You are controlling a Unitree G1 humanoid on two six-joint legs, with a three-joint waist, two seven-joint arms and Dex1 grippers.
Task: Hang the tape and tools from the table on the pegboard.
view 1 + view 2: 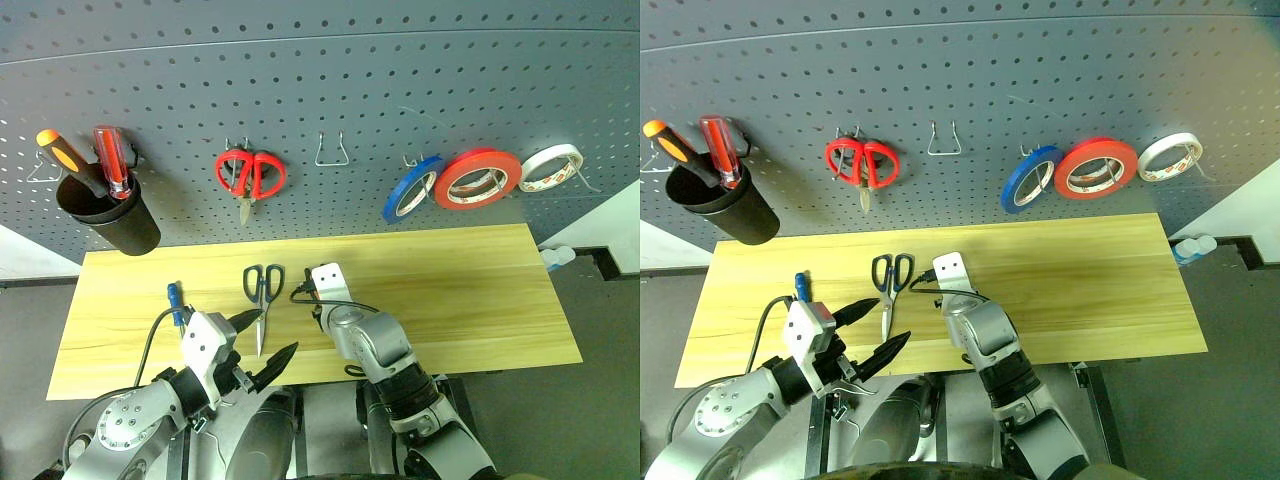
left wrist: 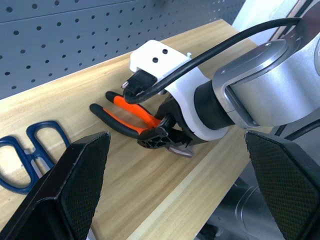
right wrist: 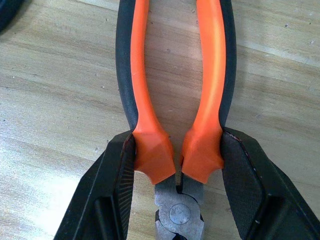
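The pliers (image 3: 175, 100), with orange-and-black handles, lie flat on the light wood table (image 1: 450, 280). My right gripper (image 3: 178, 150) points down at them, its black fingers (image 3: 120, 165) pressed against both handles just above the pivot. The left wrist view shows that grip on the pliers (image 2: 132, 117) from the side. My left gripper (image 1: 270, 335) hangs open over the table's near edge, holding nothing. The dark-handled scissors (image 1: 263, 285) and the blue-handled screwdriver (image 1: 176, 303) lie on the table just beyond it. The blue tape (image 1: 412, 188) hangs on a hook of the grey pegboard (image 1: 350, 90).
On the pegboard hang red scissors (image 1: 250, 173), a red-orange roll (image 1: 478, 178), a white roll (image 1: 552, 167) and a bare hook (image 1: 331, 150). A black cup (image 1: 105, 210) at the left holds an orange and a red screwdriver. A small white bottle (image 1: 557, 257) sits off the table's right end.
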